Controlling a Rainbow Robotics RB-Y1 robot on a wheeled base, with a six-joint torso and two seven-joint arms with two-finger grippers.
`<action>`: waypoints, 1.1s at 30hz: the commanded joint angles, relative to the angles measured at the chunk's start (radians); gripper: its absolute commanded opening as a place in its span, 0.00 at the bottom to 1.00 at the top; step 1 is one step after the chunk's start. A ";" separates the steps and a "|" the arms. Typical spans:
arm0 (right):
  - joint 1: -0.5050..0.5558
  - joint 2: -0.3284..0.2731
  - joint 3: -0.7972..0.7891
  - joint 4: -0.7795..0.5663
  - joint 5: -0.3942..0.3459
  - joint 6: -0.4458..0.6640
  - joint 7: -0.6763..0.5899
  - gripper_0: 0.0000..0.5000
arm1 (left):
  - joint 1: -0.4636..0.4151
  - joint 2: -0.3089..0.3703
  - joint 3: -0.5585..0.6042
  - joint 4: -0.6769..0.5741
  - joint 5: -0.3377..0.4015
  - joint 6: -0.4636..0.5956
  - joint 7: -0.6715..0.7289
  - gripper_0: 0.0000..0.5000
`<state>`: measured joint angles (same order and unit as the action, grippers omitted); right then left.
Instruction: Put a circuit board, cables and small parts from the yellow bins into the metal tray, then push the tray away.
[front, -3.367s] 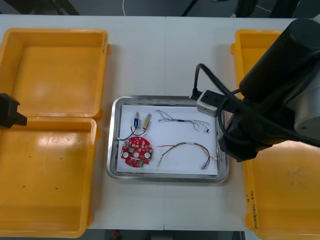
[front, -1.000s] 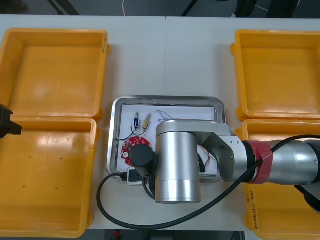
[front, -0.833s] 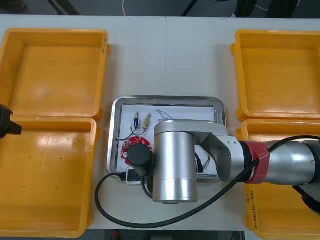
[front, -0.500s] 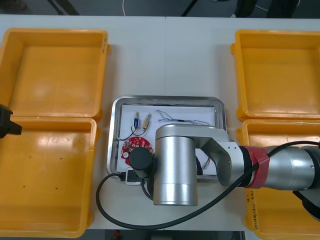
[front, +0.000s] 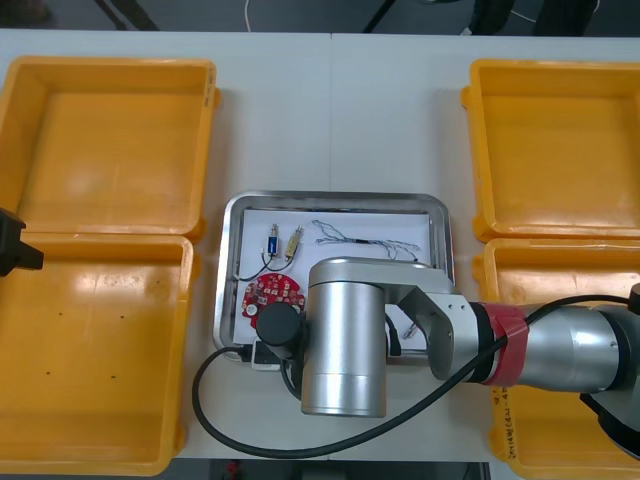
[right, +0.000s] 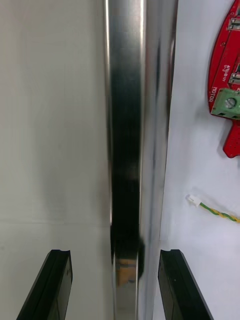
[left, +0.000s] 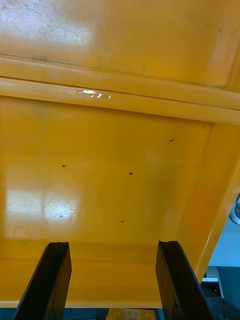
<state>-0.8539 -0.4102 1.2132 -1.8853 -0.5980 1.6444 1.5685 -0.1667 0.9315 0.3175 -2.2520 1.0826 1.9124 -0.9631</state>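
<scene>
I see the right gripper (right: 115, 259) wide open astride the near rim of the tray (front: 335, 197), the circuit board (front: 272, 293) and cables (front: 352, 239) lying inside it, and the left gripper (left: 112, 250) parked, fingers apart, over a yellow bin (left: 100, 175).

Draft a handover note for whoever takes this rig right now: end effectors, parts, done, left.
Right end effector: open, straddling the near rim of the metal tray, one finger outside, one inside.
Left end effector: open, parked over the left yellow bins.
In the tray: circuit board, cables, small metal parts.
Done: right gripper positioned at the rim. Left: push the tray away.
</scene>
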 joint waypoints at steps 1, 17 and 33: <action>0.009 0.040 0.009 0.000 0.011 -0.011 -0.005 1.00 | 0.021 0.044 0.029 -0.026 0.008 -0.006 -0.052 1.00; 0.009 0.013 0.009 -0.031 0.024 -0.011 0.008 1.00 | 0.021 0.044 0.029 -0.026 0.008 -0.006 -0.052 1.00; 0.009 -0.007 0.009 -0.063 0.049 -0.012 0.022 0.04 | 0.021 0.044 0.029 -0.026 0.008 -0.006 -0.052 1.00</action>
<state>-0.8526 -0.4038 1.2133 -1.9024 -0.5598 1.6411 1.5686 -0.1666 0.9316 0.3175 -2.2522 1.0826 1.9124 -0.9631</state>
